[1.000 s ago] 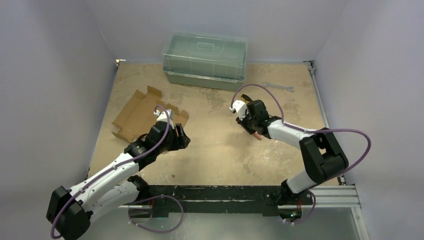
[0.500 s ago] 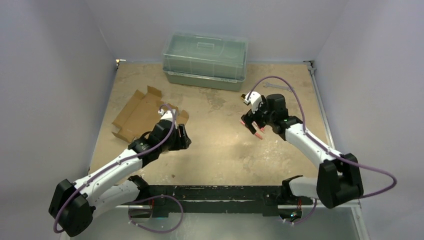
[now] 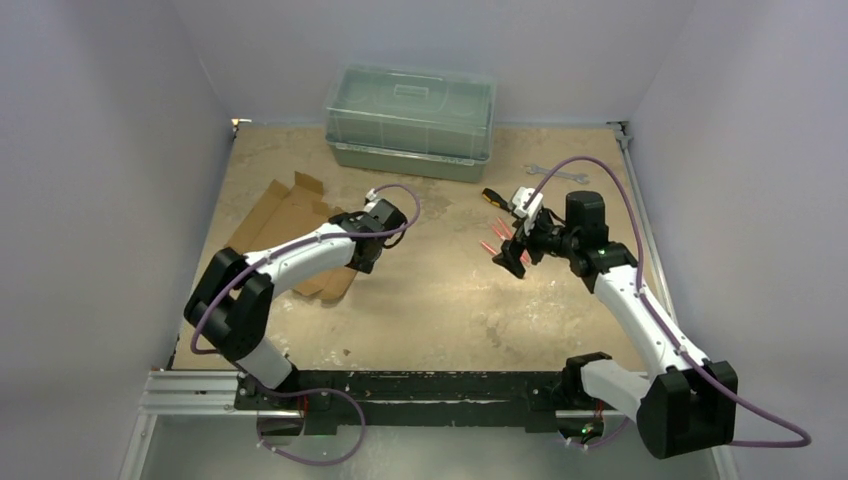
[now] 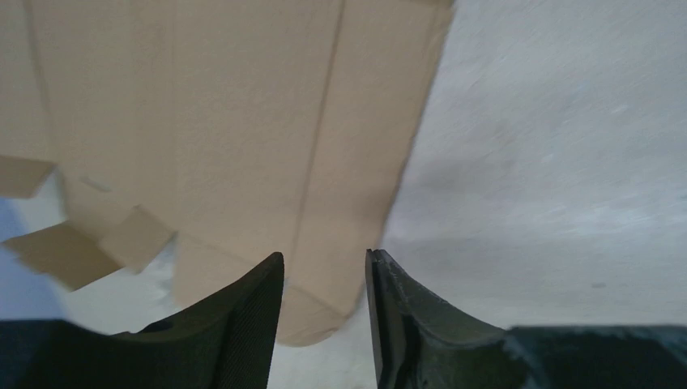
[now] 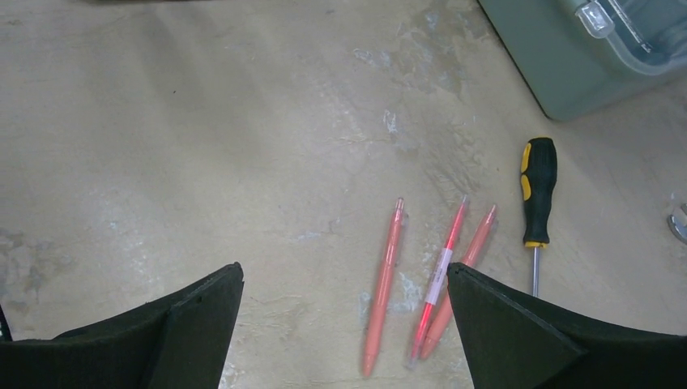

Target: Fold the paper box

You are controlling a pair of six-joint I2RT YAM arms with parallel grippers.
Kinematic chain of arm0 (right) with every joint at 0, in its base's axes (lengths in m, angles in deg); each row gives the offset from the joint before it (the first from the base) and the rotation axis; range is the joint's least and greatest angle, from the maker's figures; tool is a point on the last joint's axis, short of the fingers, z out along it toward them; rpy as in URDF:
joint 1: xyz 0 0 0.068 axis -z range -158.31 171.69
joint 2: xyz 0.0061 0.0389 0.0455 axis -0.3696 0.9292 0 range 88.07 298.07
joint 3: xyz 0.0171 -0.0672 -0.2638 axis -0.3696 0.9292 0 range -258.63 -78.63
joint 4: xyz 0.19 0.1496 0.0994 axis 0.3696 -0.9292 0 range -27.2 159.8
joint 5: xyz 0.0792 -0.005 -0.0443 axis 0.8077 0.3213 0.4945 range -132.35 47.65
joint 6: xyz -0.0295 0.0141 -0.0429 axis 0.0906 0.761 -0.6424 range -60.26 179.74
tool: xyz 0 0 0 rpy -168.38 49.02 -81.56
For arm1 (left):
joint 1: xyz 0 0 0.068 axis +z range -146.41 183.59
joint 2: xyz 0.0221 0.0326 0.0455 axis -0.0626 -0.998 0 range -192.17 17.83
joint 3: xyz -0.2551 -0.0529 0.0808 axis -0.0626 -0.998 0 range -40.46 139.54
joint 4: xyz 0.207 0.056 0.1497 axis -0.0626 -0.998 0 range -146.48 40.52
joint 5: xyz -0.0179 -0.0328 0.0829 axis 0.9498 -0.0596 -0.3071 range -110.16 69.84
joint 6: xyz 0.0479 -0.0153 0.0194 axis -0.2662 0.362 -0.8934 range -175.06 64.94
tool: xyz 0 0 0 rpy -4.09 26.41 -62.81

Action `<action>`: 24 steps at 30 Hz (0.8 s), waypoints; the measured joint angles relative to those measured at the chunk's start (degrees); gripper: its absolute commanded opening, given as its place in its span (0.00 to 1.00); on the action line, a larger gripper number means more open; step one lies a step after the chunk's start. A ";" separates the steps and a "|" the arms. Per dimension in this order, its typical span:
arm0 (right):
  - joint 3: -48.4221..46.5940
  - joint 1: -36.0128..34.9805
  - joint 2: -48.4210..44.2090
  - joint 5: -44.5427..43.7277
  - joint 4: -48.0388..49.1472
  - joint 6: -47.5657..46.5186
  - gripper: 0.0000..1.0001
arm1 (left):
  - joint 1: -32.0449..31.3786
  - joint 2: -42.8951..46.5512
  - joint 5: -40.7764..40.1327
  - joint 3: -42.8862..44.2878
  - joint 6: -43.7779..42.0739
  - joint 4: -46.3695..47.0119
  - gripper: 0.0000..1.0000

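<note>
On your left, the paper box [image 3: 283, 222] lies flat on the worktop [image 3: 440, 300]; your left claw [image 4: 322, 263] stands half open over a flap's rounded edge, pinching nothing; your right claw [image 5: 342, 271] gapes wide, empty, above three pink pens [image 5: 441, 279].

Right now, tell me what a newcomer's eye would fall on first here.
The flat brown paper box lies unfolded on the left of the table, with the left end effector at its right edge. Below the open right end effector, three pink pens and a yellow-and-black screwdriver lie side by side. A big green-grey lidded container sits at the far edge.
</note>
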 measured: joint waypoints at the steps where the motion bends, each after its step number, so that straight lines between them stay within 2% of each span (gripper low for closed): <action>1: 0.07 0.11 0.09 0.09 -0.20 -0.09 0.99 | -0.26 -0.81 -2.03 0.00 -1.29 -1.55 0.38; 4: 0.37 0.13 0.09 0.68 -0.66 -0.57 0.99 | -0.98 -0.81 -5.84 -0.79 -6.49 -4.26 0.33; 11: 0.46 0.13 -0.02 0.83 -0.74 -1.40 0.99 | -3.48 5.57 -7.91 -3.39 -21.70 -2.89 0.35; 17: 0.48 0.13 -0.17 0.85 -0.87 -1.86 0.99 | -4.09 15.47 -6.71 -18.03 -39.30 1.01 0.39; 19: 0.50 0.13 -0.17 0.90 -0.87 -1.88 0.99 | -4.09 19.17 -4.70 -22.25 -44.15 1.33 0.43; 24: 0.55 0.13 0.00 1.05 -0.94 -2.05 0.99 | -4.42 23.17 -1.29 -25.88 -51.58 4.50 0.46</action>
